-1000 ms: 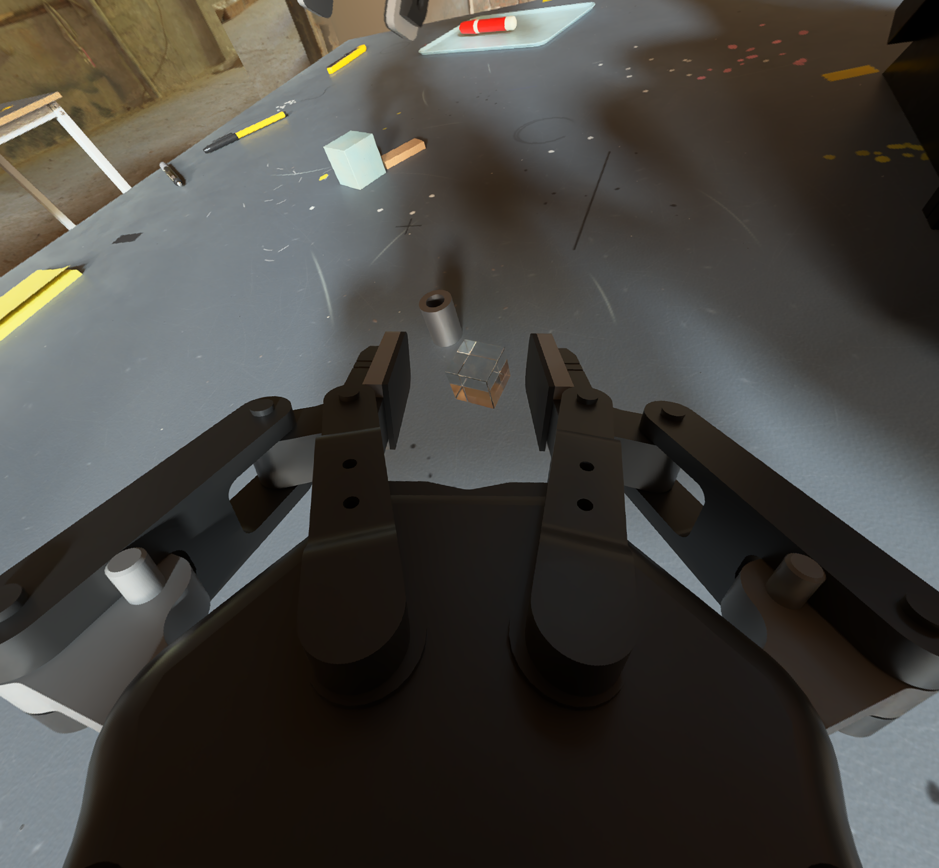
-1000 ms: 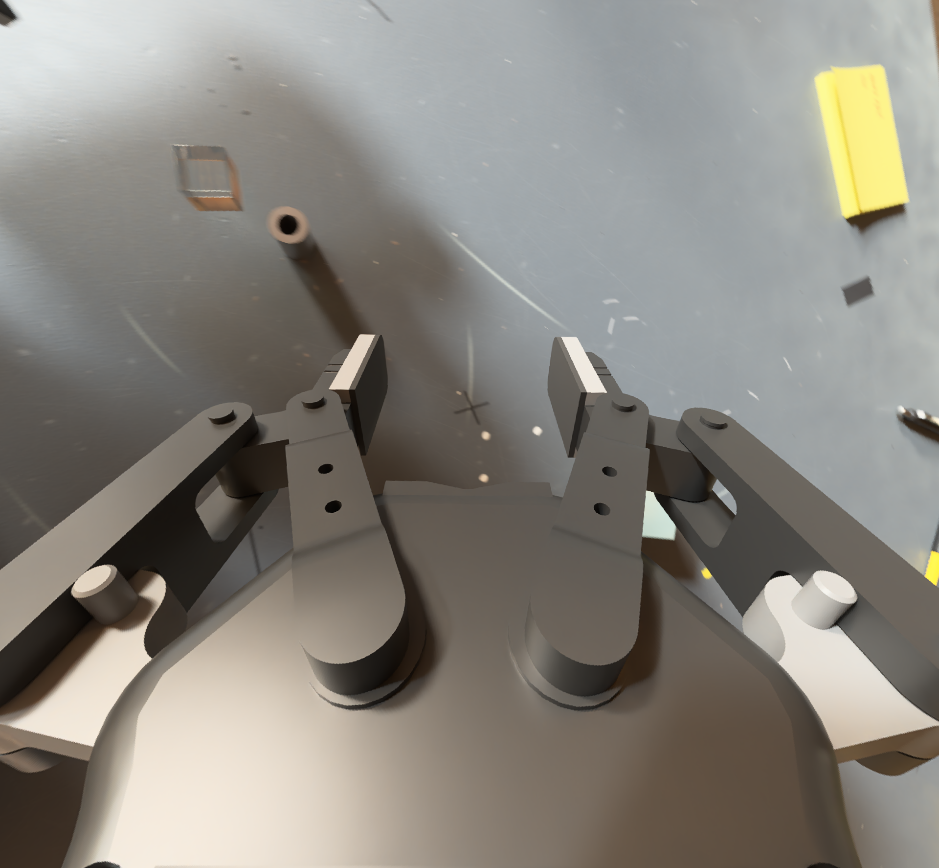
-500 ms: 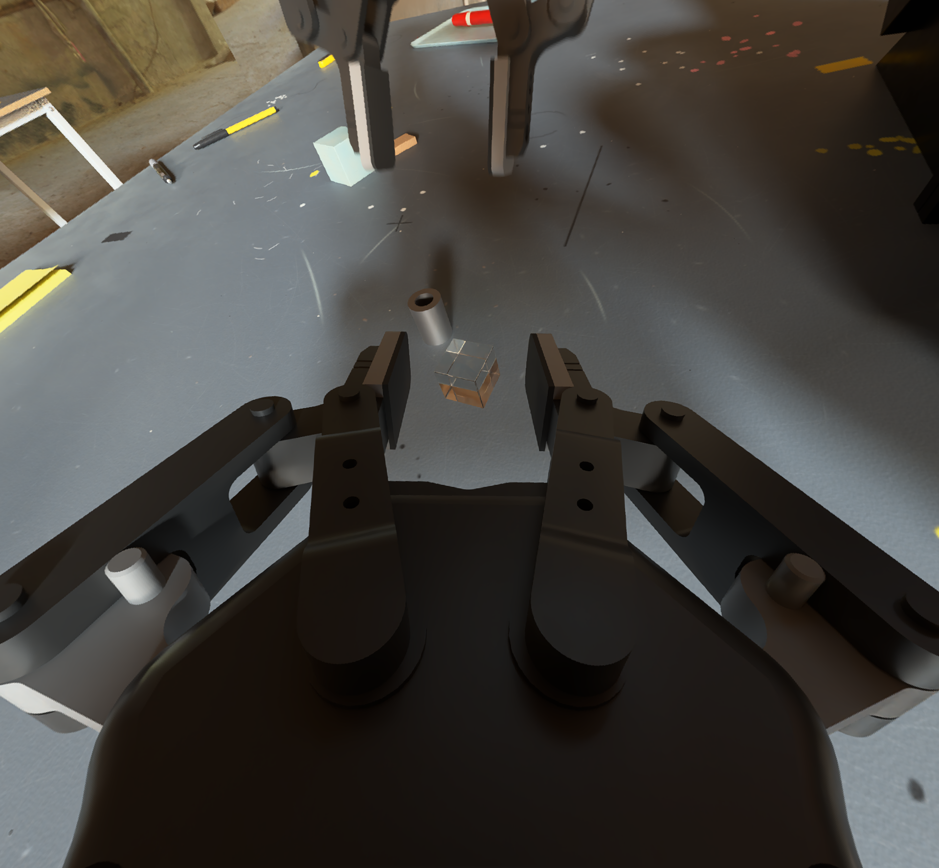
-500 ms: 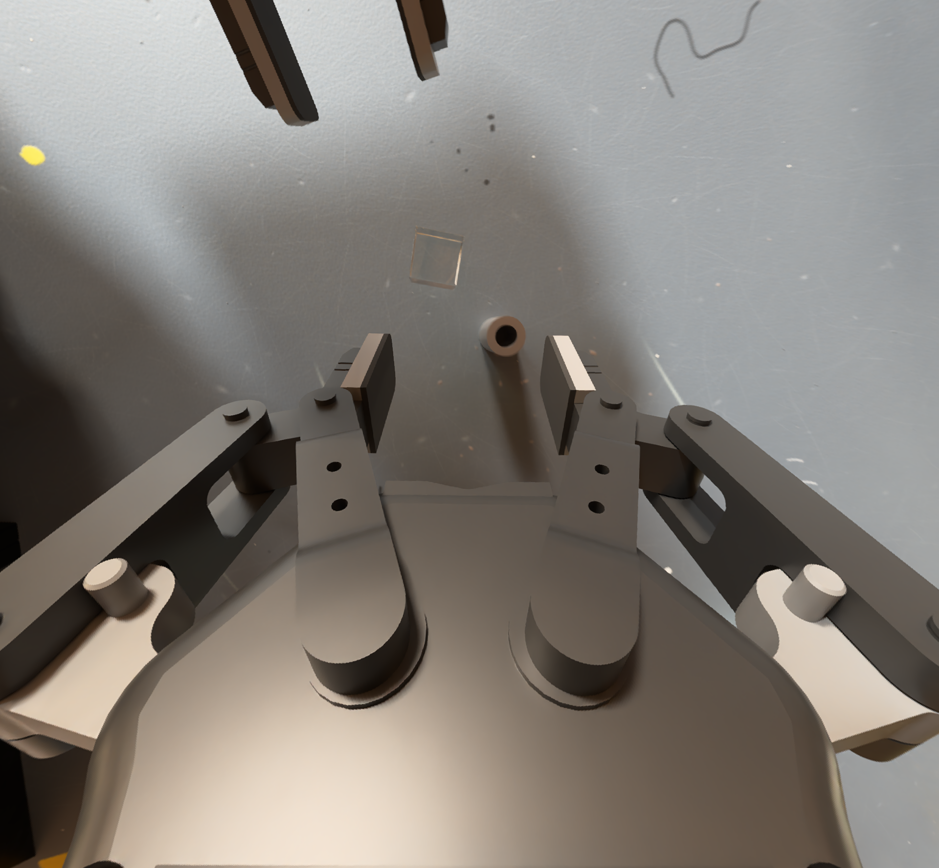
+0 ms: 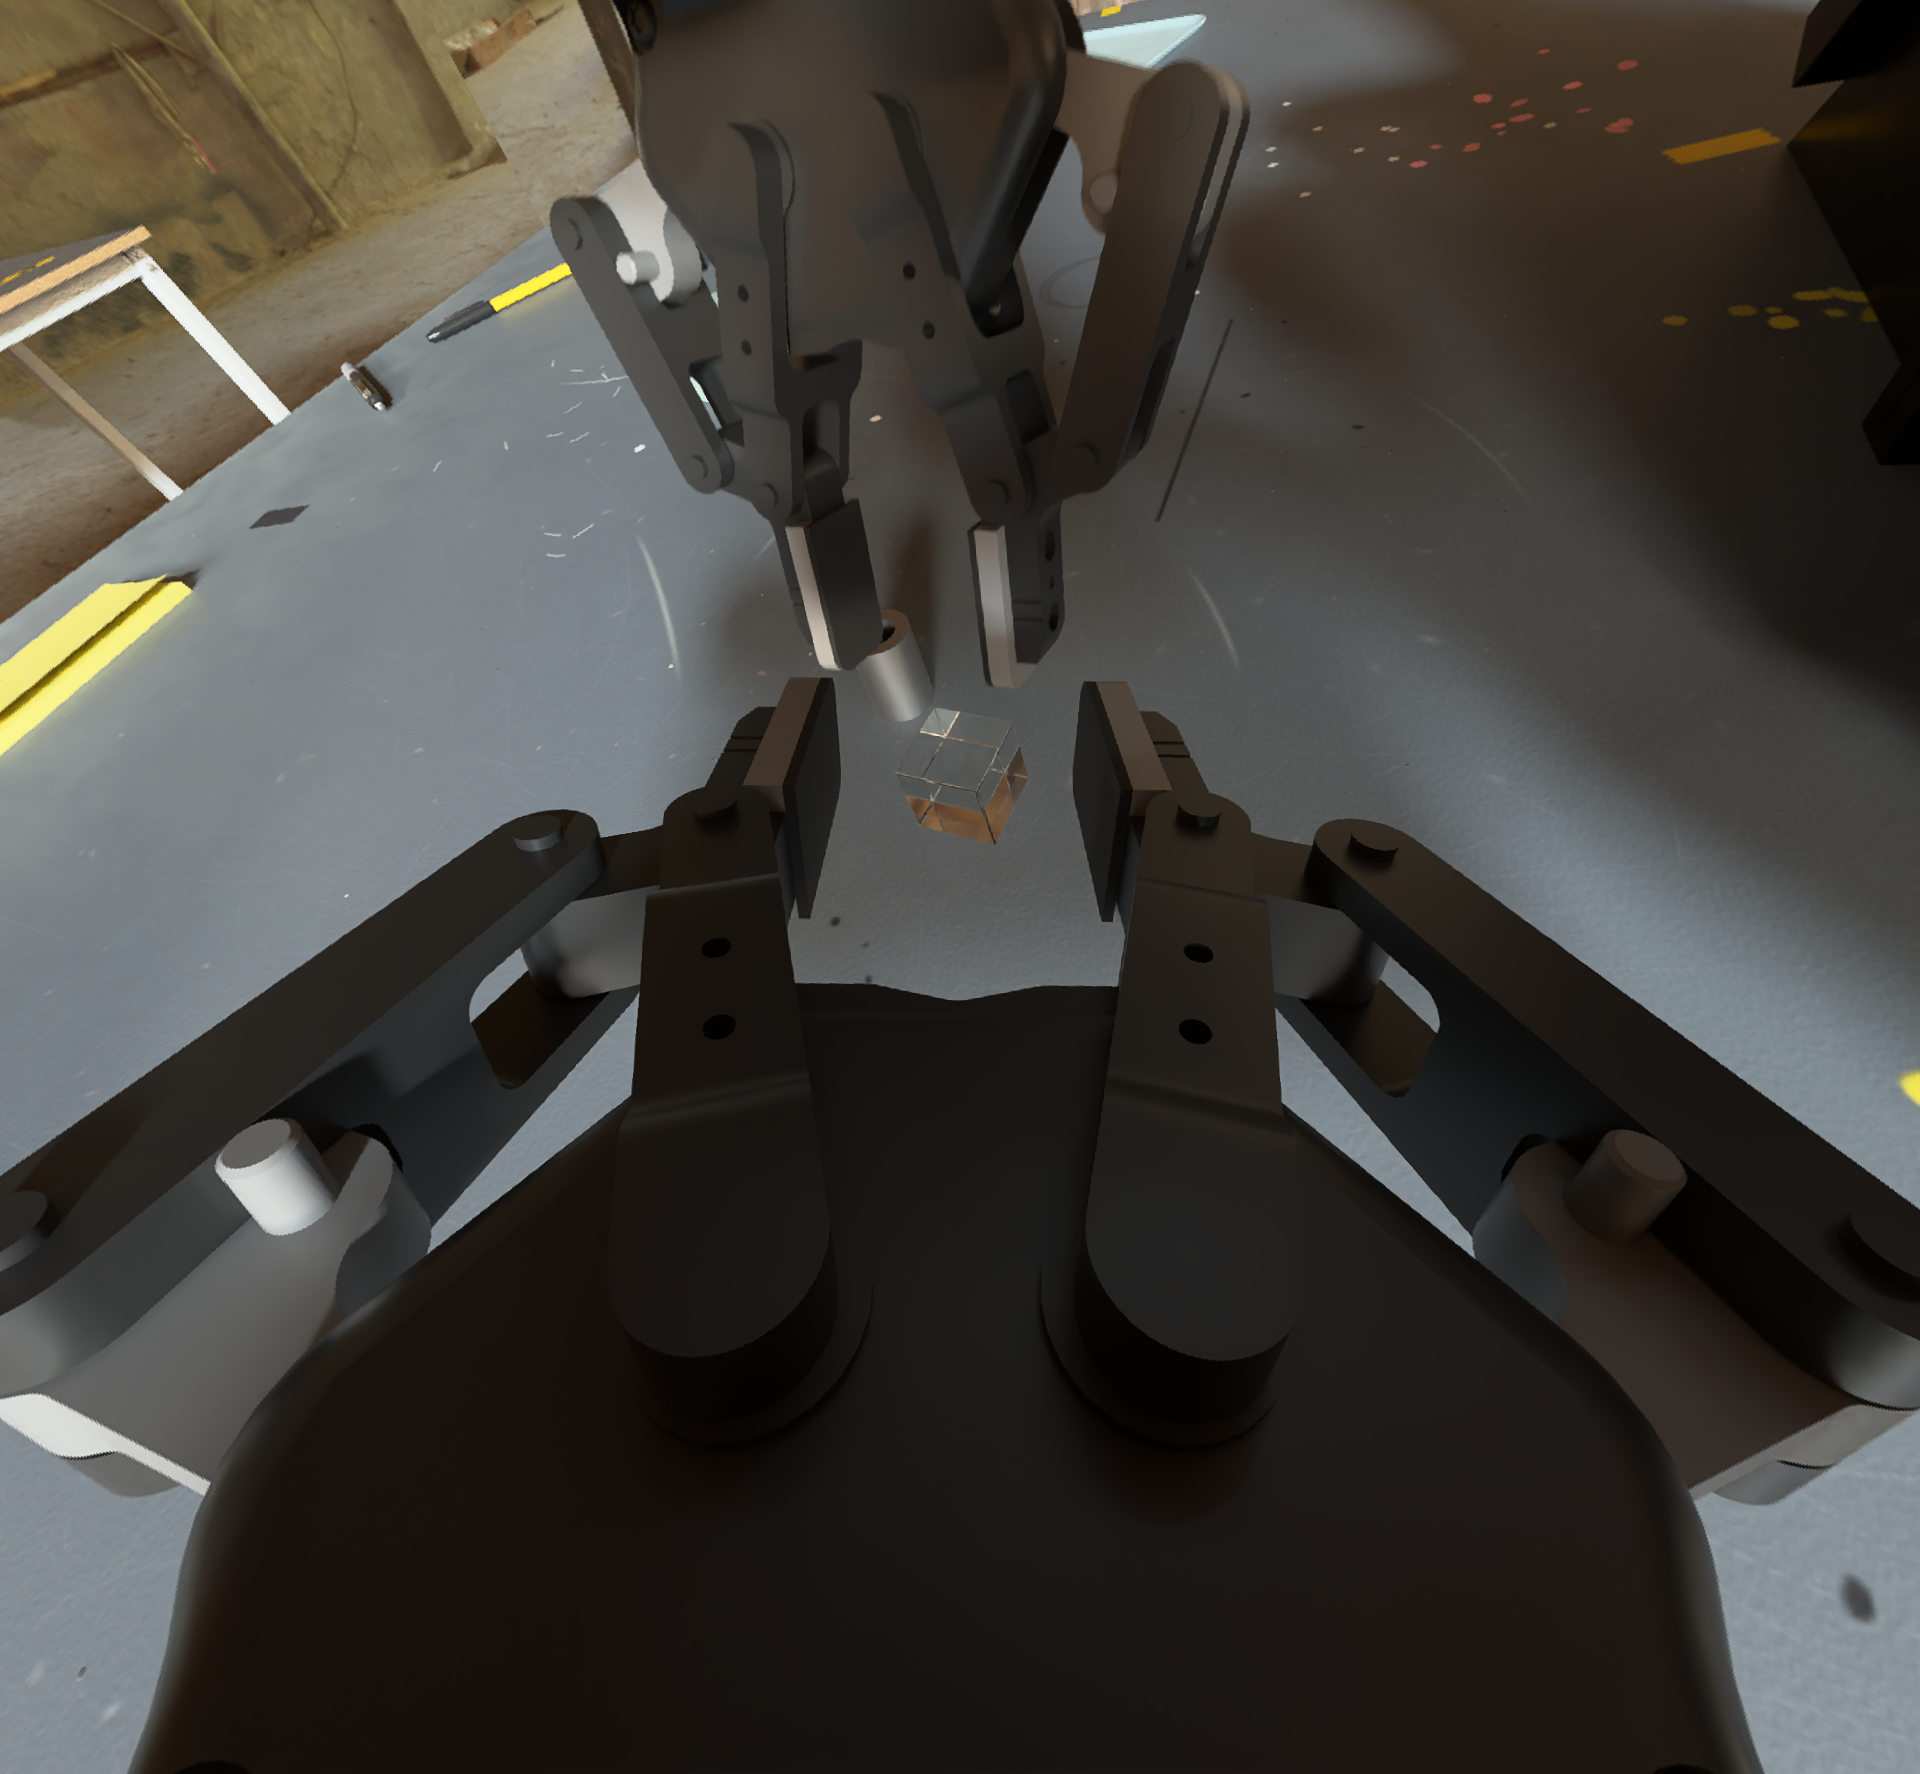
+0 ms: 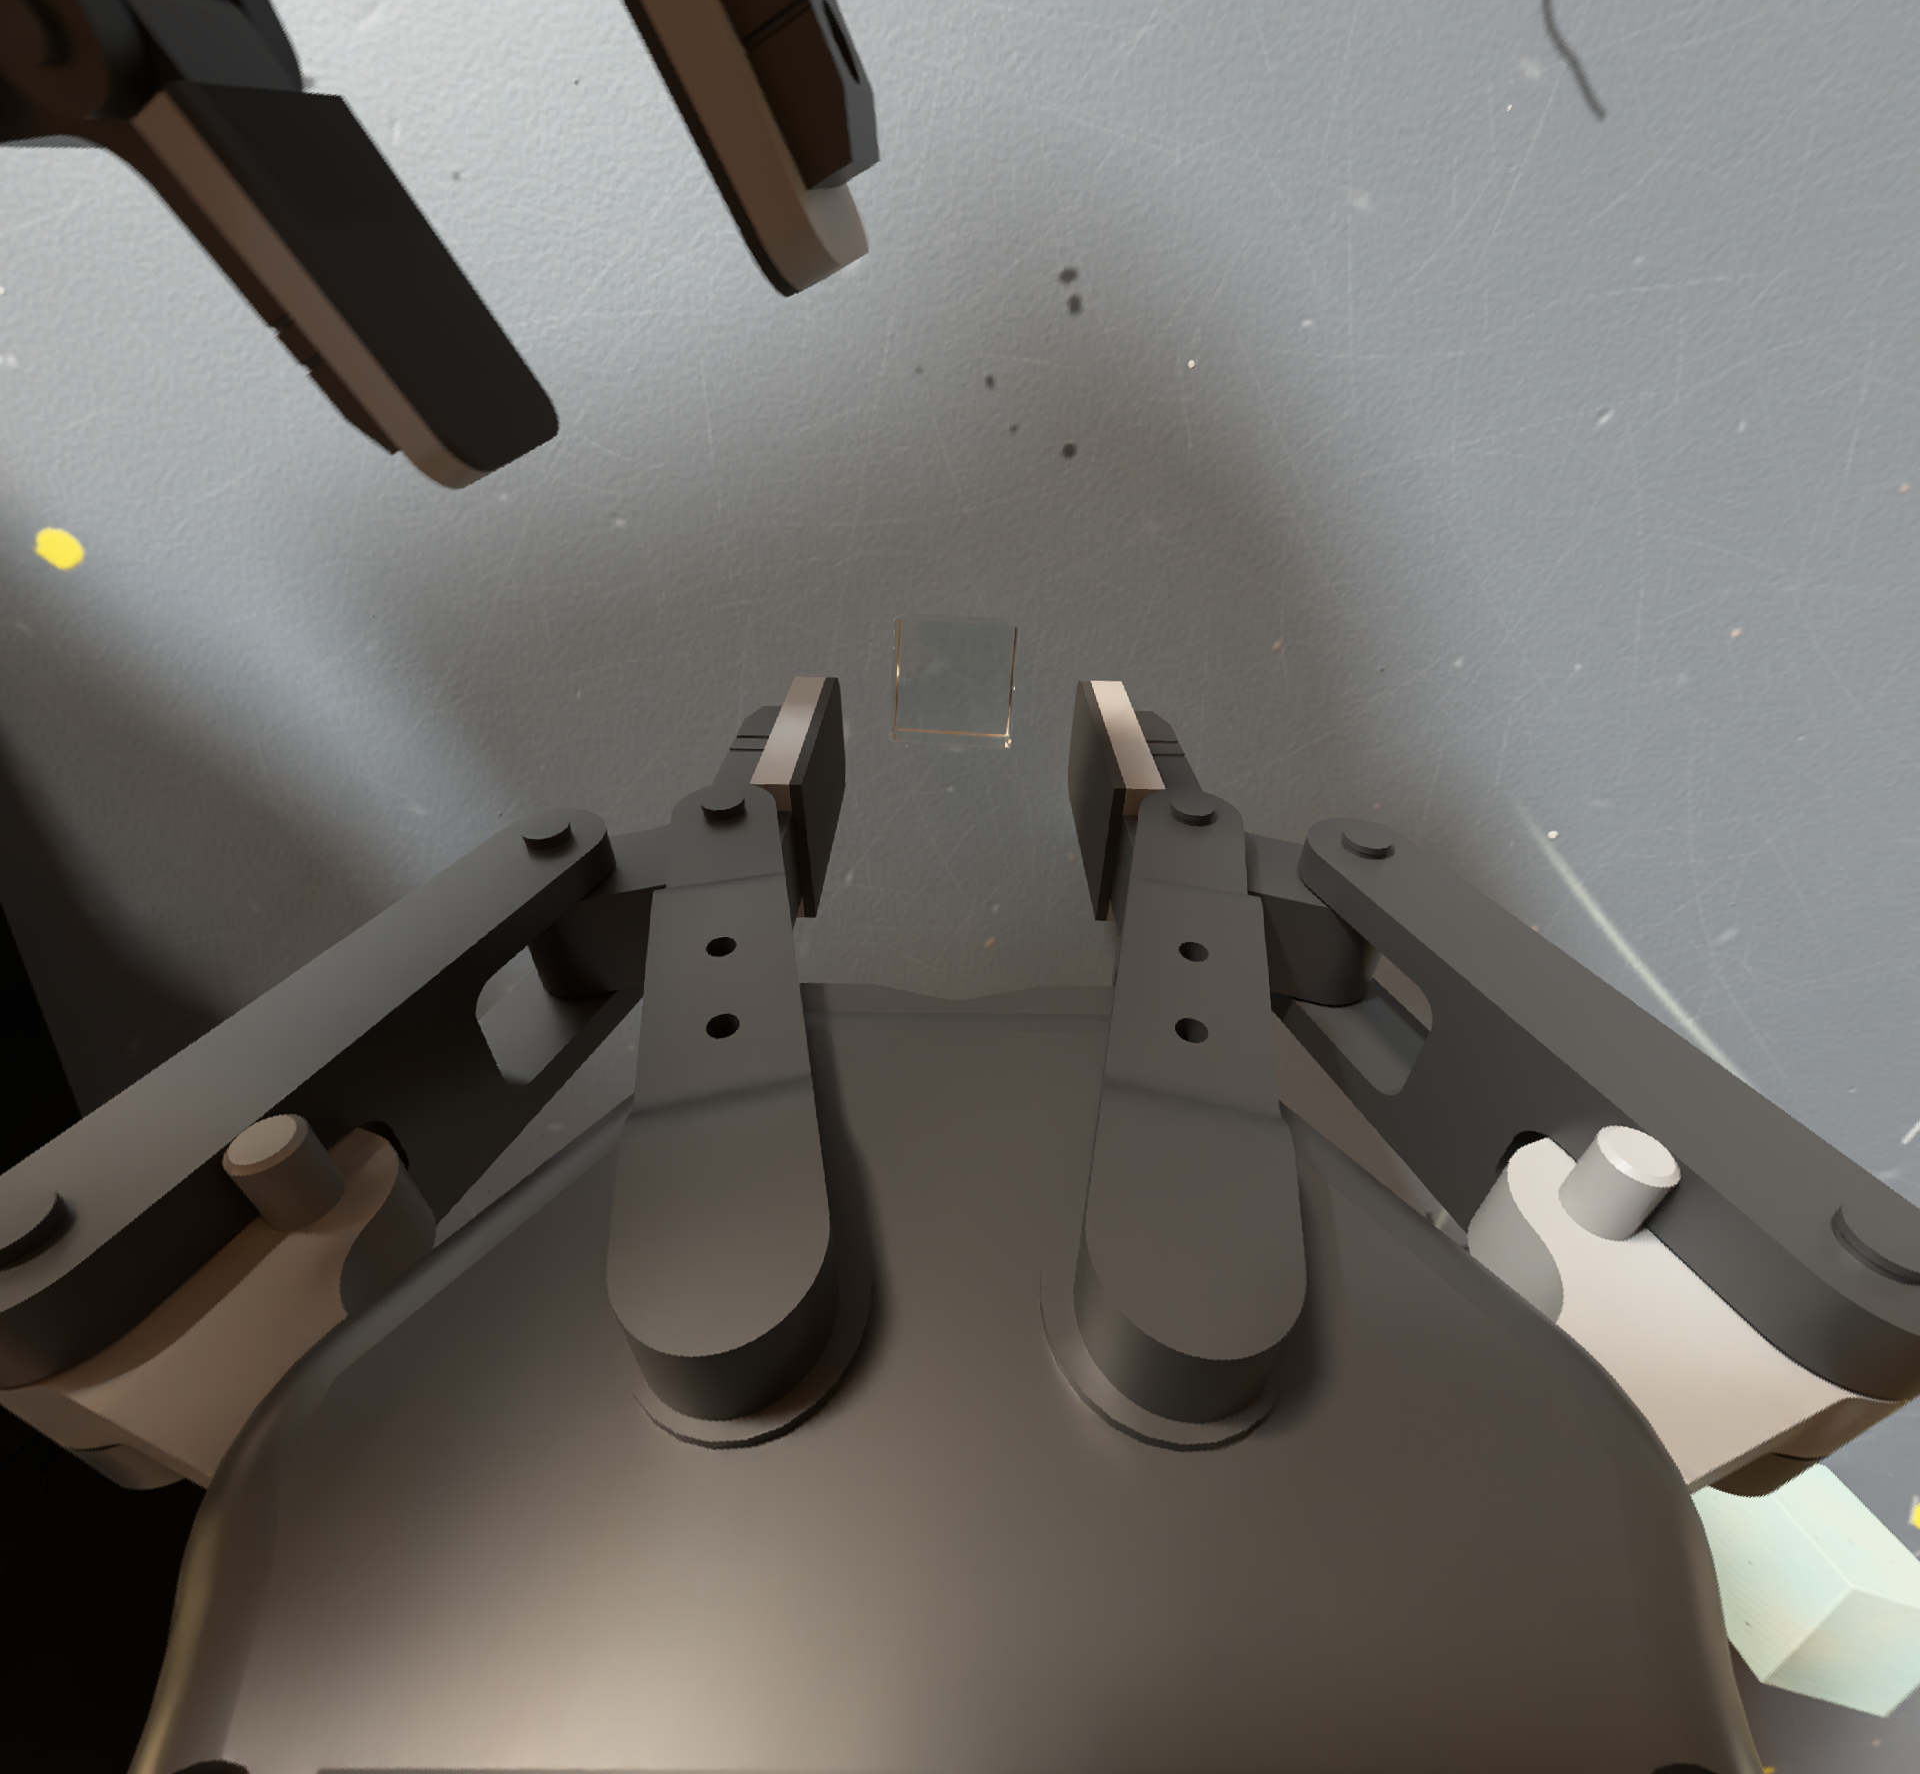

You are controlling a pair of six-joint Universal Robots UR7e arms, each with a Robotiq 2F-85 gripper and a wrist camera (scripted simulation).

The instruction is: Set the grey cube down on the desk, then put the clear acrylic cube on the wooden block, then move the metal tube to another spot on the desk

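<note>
The clear acrylic cube (image 5: 961, 774) sits on the grey desk (image 5: 416, 737), just ahead of and between the fingers of my open, empty left gripper (image 5: 956, 789). The metal tube (image 5: 899, 675) stands just behind it, upright. My right gripper (image 5: 920, 638) hangs open over the tube, with one fingertip (image 5: 836, 623) beside the tube's top. In the right wrist view the clear cube (image 6: 954, 685) lies just ahead of the open right gripper (image 6: 956, 737), and the left gripper (image 6: 655, 342) is at the upper left. The tube is hidden there. The pale grey cube (image 6: 1808, 1610) shows at the lower right. The wooden block is hidden.
A yellow-and-black marker (image 5: 499, 306) and a small metal bit (image 5: 366, 384) lie near the desk's left edge. A thick yellow object lies near that edge. A black box (image 5: 1870, 166) stands at the right. A glass tray corner (image 5: 1143, 36) shows behind the right arm.
My right gripper has come down and forward from the far side to hang over the tube and clear cube. It now blocks the grey cube and wooden block. My left gripper has held still.
</note>
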